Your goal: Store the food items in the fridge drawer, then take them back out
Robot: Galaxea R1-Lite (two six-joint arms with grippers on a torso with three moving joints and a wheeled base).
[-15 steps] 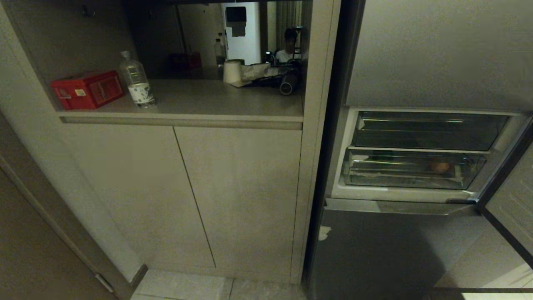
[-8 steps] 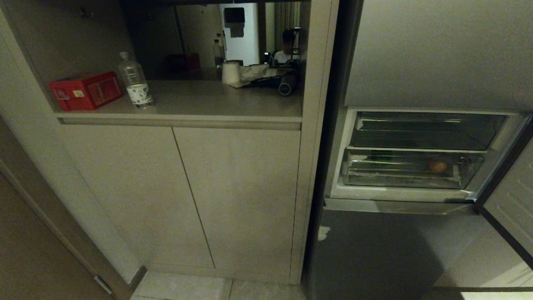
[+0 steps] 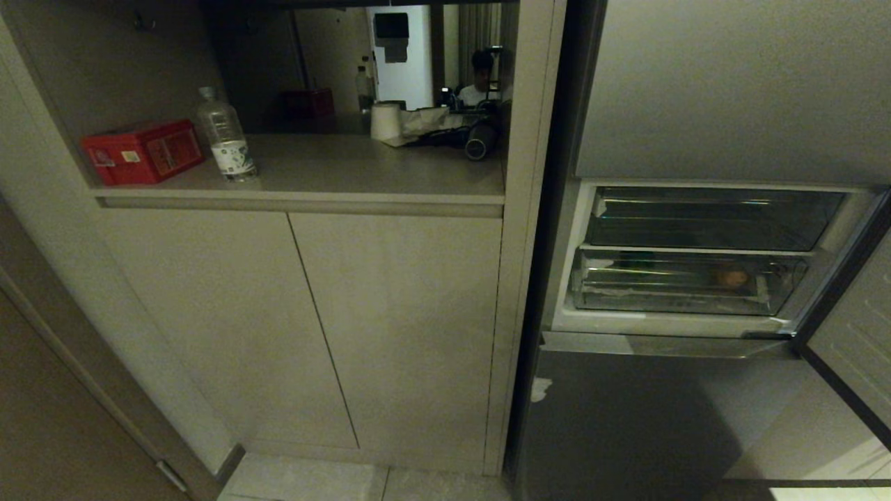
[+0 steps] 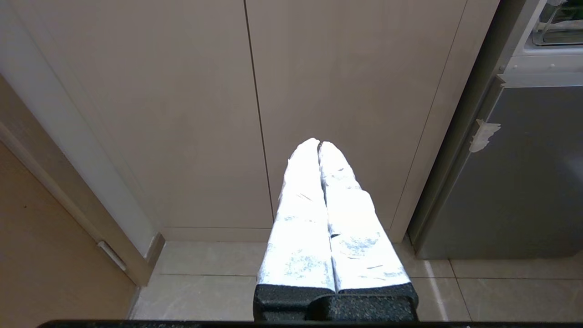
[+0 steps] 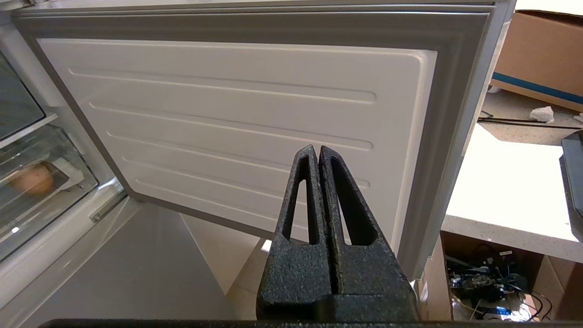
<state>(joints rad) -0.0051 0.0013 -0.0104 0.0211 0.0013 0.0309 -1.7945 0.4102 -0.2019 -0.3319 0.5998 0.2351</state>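
Note:
The fridge drawer [image 3: 686,304] is the lower clear bin in the open fridge compartment, pushed in. The round orange-brown food item [image 3: 731,277] lies inside it towards the right; the right wrist view shows that item [image 5: 33,178] behind the drawer's clear front [image 5: 50,205]. A dark greenish shape [image 3: 637,261] sits at the drawer's back left, too dim to make out. My right gripper [image 5: 318,148] is shut and empty, pointing at the open fridge door's inner panel [image 5: 237,123]. My left gripper [image 4: 319,142] is shut and empty, parked low before the cabinet doors [image 4: 255,114]. Neither arm is in the head view.
A shallower clear tray [image 3: 710,219] sits above the drawer. The open fridge door [image 3: 853,341] stands at the right. The cabinet shelf holds a red box [image 3: 143,150], a water bottle [image 3: 226,136] and a paper roll [image 3: 386,120]. A person [image 3: 480,76] sits far behind.
The whole head view has slid slightly to the left, so the camera has moved. The drawer and the food in it lie as before.

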